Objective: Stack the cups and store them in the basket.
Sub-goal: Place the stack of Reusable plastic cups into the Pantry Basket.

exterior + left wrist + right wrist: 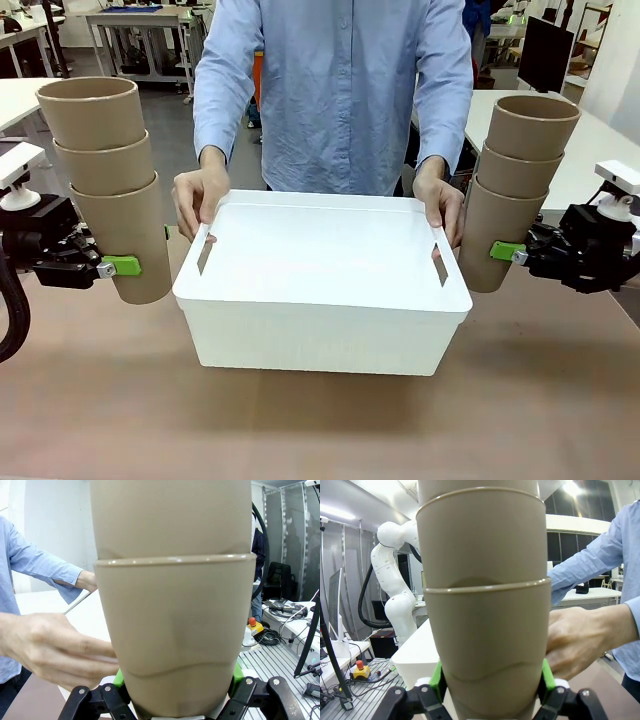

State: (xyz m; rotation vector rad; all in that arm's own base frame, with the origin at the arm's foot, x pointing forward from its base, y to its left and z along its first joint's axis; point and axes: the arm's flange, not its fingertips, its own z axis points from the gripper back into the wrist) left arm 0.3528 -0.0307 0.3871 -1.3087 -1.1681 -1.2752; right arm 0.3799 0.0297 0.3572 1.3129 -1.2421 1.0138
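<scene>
Front view from my end: left hand [135, 264] is clamped on the bottom cup of the left stack [108, 180], three nested cups standing upright just left of the basket [320, 335]. Right hand [490, 251] is clamped the same way on the right stack [522, 180]. The basket is held up above the tabletop [100, 400], with a person [340, 90] gripping both its handles

basket [320, 340] mouth: open from above | left-end hand [198, 200], right-end hand [442, 205]: gripping both short rims | left cup stack [112, 180], right cup stack [520, 185]: flanking, just beside those hands | near counter [320, 430]: free
</scene>
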